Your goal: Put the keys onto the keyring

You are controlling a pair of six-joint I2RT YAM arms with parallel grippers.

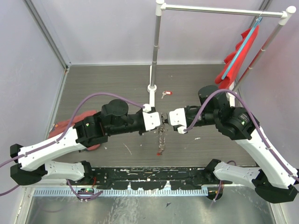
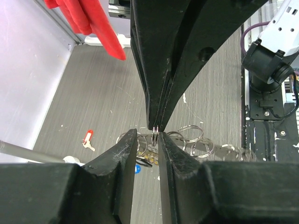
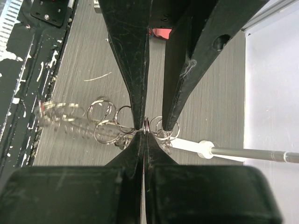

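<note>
Two grippers, top view: the left gripper (image 1: 160, 122) and right gripper (image 1: 167, 116) are meeting tip to tip over the table (image 1: 117, 84).
Keyring, top view: the keyring (image 1: 161, 140), a string of silvery loops, is trailing from where the jaws meet toward the arm bases.
Key, top view: a red-tagged key (image 1: 166, 94) is lying on the table beyond the jaws, well apart from them.
Left jaws, left wrist view: the left gripper (image 2: 147, 136) is standing parted, with a gap showing between its fingers.
Right jaws, left wrist view: the right gripper (image 2: 156, 125) is pointing into that gap, clenched and pinching a thin wire loop.
Keyring, left wrist view: the keyring (image 2: 194, 140) is spreading out just behind the jaws.
Right jaws, right wrist view: the right gripper (image 3: 144, 133) is squeezing tight on one loop at its very tips.
Left jaws, right wrist view: the left gripper (image 3: 154, 125) is straddling that pinched loop, one finger on each side. Whether the fingers are touching it, I cannot tell.
Keyring, right wrist view: the remaining loops of the keyring (image 3: 105, 119) are fanning out beside the jaws.
</note>
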